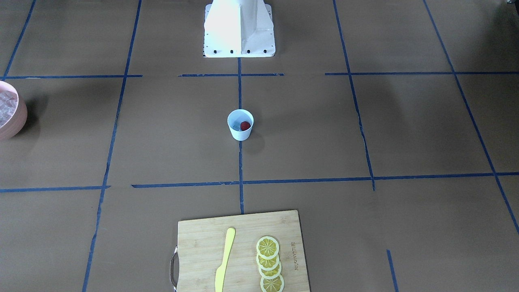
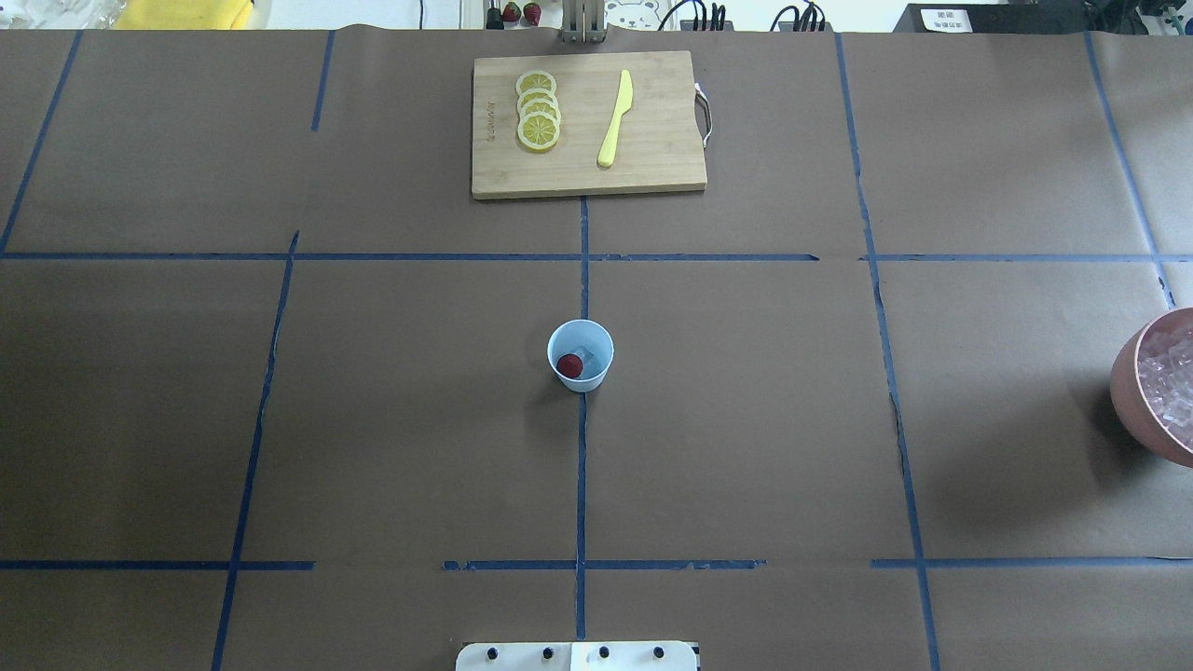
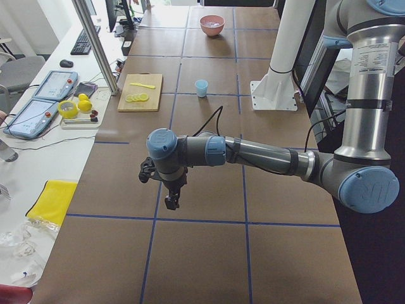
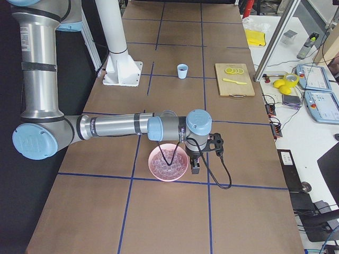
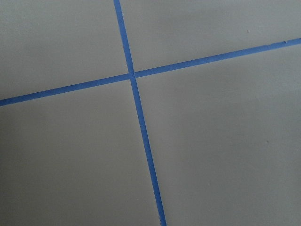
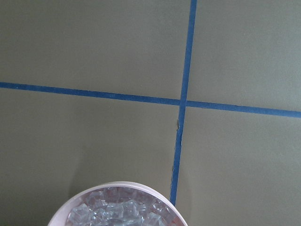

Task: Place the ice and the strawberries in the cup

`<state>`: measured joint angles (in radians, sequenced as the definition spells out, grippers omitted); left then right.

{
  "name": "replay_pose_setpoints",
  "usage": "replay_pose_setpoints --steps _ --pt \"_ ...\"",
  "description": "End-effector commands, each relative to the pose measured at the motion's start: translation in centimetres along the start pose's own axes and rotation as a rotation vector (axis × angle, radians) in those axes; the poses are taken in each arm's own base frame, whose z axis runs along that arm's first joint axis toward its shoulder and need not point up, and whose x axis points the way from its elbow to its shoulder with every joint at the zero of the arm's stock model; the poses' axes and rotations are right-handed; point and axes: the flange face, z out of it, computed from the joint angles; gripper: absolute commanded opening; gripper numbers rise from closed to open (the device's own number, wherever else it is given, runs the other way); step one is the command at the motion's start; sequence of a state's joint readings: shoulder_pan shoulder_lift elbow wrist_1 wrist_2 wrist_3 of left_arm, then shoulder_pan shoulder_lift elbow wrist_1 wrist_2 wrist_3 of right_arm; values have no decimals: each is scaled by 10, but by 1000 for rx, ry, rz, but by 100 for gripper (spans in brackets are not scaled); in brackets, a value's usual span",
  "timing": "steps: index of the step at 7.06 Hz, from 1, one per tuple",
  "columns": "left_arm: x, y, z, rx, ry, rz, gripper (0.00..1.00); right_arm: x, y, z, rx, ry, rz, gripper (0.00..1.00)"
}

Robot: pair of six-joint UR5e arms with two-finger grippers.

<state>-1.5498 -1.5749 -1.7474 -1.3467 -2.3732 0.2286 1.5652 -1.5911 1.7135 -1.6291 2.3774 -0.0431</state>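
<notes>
The pale-blue cup [image 2: 580, 355] stands upright at the table's middle, also in the front view [image 1: 240, 125]. Inside it lie a dark-red strawberry [image 2: 569, 364] and a clear ice cube [image 2: 585, 354]. More ice [image 2: 1172, 373] fills the pink bowl [image 2: 1128, 391] at the right edge. My left gripper [image 3: 171, 202] shows only in the exterior left view, hanging over bare table far from the cup; I cannot tell if it is open or shut. My right gripper [image 4: 194, 168] shows only in the exterior right view, beside the bowl's rim [image 4: 153, 172]; I cannot tell its state.
A wooden cutting board [image 2: 652, 168] at the far side holds several lemon slices [image 2: 538, 112] and a yellow knife [image 2: 615, 119]. The robot's white base [image 1: 239, 30] stands at the near side. Blue tape lines cross the brown table cover.
</notes>
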Motion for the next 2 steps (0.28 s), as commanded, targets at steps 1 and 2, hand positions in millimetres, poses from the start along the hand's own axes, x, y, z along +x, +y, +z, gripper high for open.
replay_pose_setpoints --steps 1,2 --pt "2 -3 -3 5 -1 4 100 0 0 0 1 -2 1 100" --pt "9 -5 -9 16 -5 18 100 0 0 0 0 -2 2 100"
